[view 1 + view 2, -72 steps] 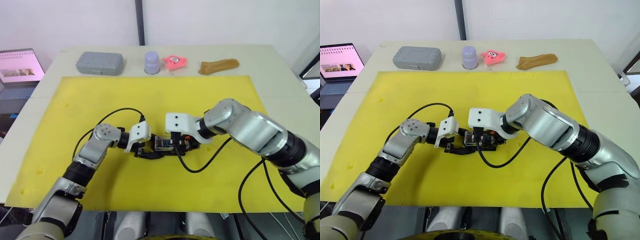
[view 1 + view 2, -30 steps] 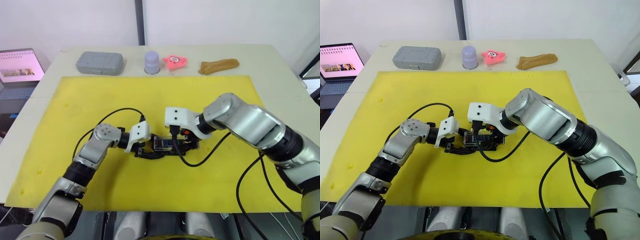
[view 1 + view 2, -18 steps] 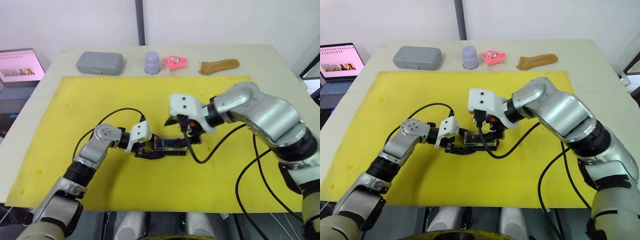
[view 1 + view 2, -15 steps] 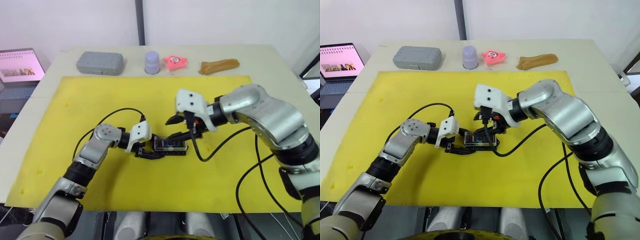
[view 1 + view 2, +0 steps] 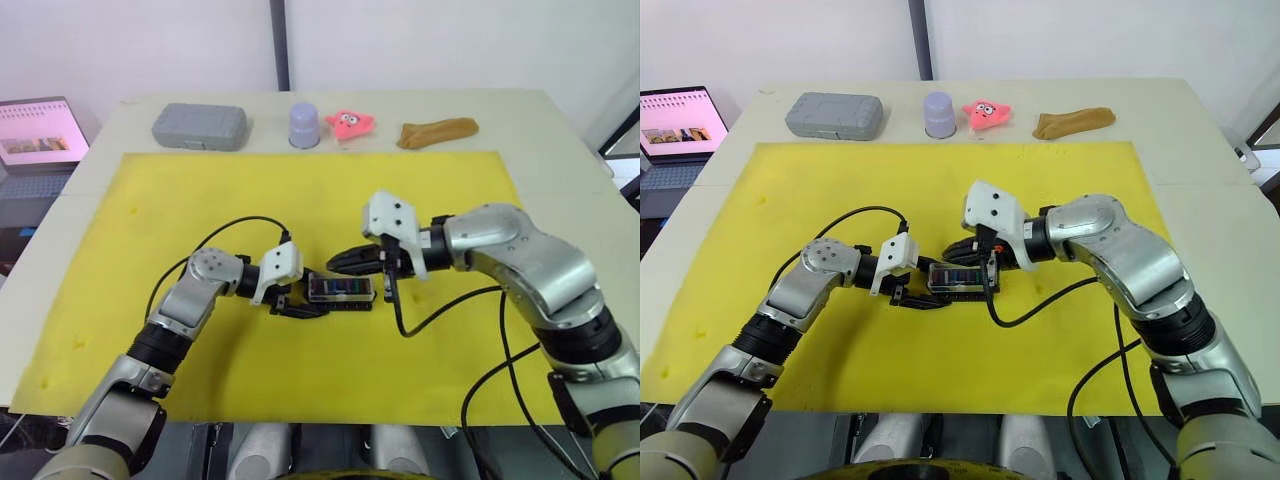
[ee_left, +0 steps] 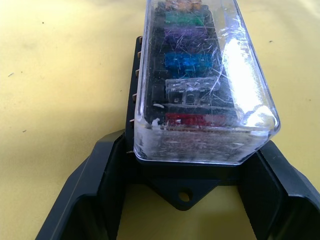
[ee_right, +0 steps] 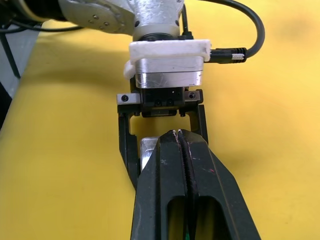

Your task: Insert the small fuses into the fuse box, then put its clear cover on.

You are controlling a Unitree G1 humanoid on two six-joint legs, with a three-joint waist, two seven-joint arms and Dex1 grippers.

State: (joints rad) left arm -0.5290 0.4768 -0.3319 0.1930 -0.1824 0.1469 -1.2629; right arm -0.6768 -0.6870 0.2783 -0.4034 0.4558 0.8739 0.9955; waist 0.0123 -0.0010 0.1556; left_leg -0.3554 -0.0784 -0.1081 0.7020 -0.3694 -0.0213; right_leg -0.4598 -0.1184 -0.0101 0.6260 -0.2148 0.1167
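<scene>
The fuse box [image 5: 340,290] is a small black block lying on the yellow mat [image 5: 150,220] at mid-table. The clear cover [image 6: 200,75] sits on top of it. Under the cover the small fuses [image 6: 192,119] stand in a row: red, clear grey, blue, purple and green. My left gripper [image 5: 303,301] is closed on the box's left end, one black finger [image 6: 95,200] on each side. My right gripper [image 5: 338,262] hovers above the box, tips pointing left, fingers [image 7: 170,165] pressed together with nothing between them.
Along the table's far edge stand a grey rounded case [image 5: 199,126], a lilac cup [image 5: 304,125], a pink star toy [image 5: 350,122] and a brown lump [image 5: 437,132]. A laptop [image 5: 35,130] sits off the table's left. Black cables loop from both wrists over the mat.
My right gripper has lifted off the fuse box and drawn back to the right, and its fingers are shut. The left gripper and the covered box have stayed put.
</scene>
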